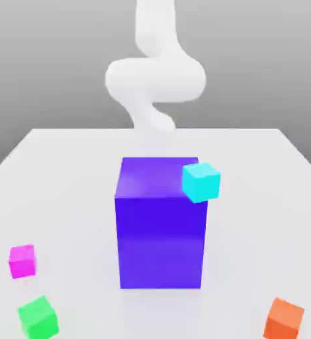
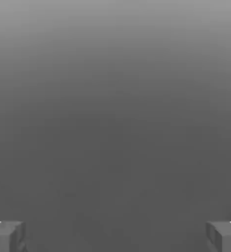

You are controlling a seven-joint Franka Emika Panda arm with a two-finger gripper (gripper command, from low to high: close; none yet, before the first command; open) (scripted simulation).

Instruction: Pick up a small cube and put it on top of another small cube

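Observation:
Four small cubes show in the exterior view. A cyan cube (image 1: 201, 182) sits at the upper right corner of a tall blue block (image 1: 161, 232); I cannot tell whether it rests on it. A magenta cube (image 1: 22, 260) and a green cube (image 1: 38, 317) lie on the table at the exterior view's left, and an orange cube (image 1: 284, 318) lies at the front right. My white arm (image 1: 155, 79) rises behind the blue block. In the hand view my gripper (image 2: 115, 237) is open, its grey fingertips (image 2: 7, 236) far apart with nothing between them against plain grey.
The tall blue block stands in the middle of the white table (image 1: 65, 172) and hides what is behind it. The table's far edge runs just behind the arm's base.

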